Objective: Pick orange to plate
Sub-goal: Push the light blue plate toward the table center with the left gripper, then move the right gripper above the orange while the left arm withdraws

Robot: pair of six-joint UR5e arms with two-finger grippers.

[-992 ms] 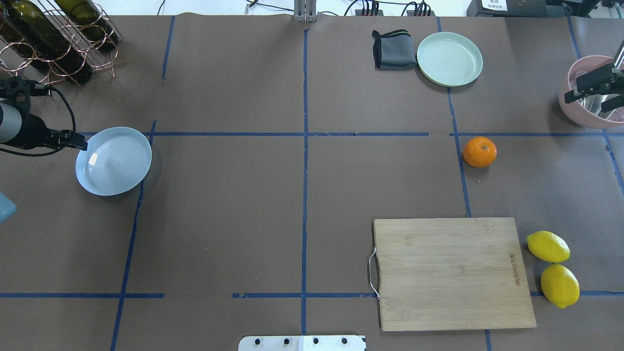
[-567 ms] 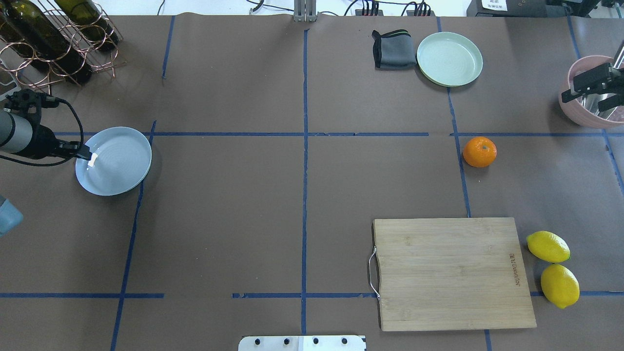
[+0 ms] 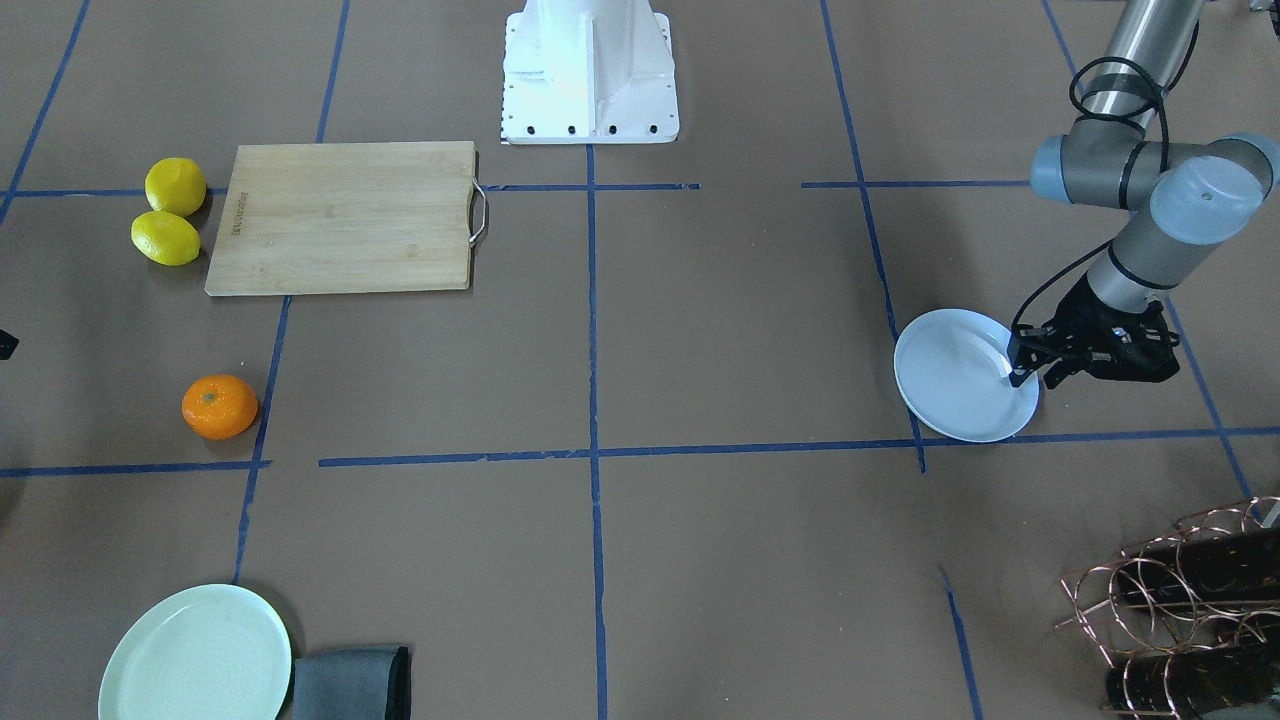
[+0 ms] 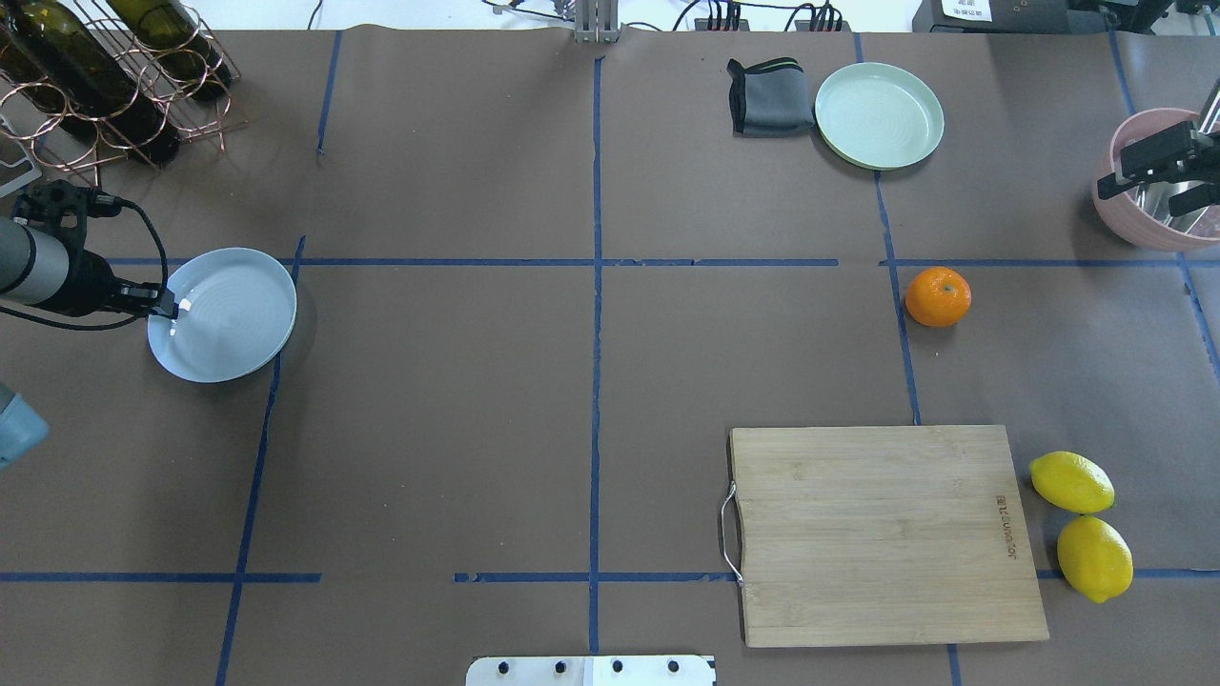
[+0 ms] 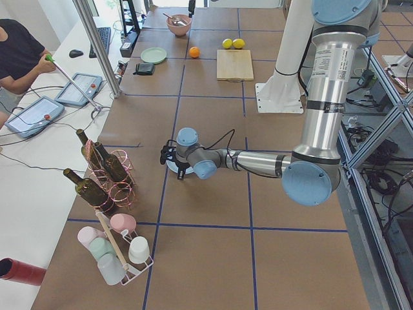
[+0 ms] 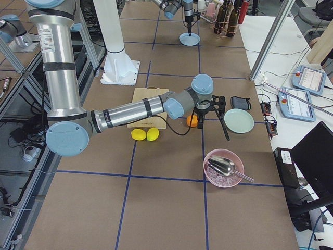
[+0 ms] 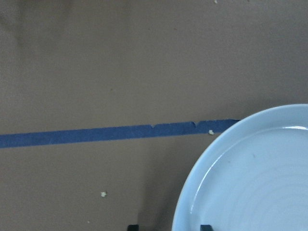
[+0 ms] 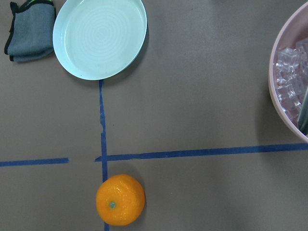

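task progress: at the start; no part of the transfer is done. the orange [image 4: 938, 296] rests on the brown table cover, touching a blue tape line, on the robot's right side and free of any contact. the pale blue plate [image 4: 229, 324] lies empty on the robot's left side, well apart from the fruit. the left gripper [image 4: 172, 307] sits at the near rim of the plate; the left wrist view shows its two fingertips spread, one outside the rim and one inside, not pressed onto it. the right gripper [image 4: 1136, 198] hangs over the table beside the pink bowl [image 4: 1115, 224], near the orange but not above it, with its fingers apart and holding nothing. remaining steps, as judged: grasp the orange, carry it across the table (or bring the plate closer), and release it on the plate.
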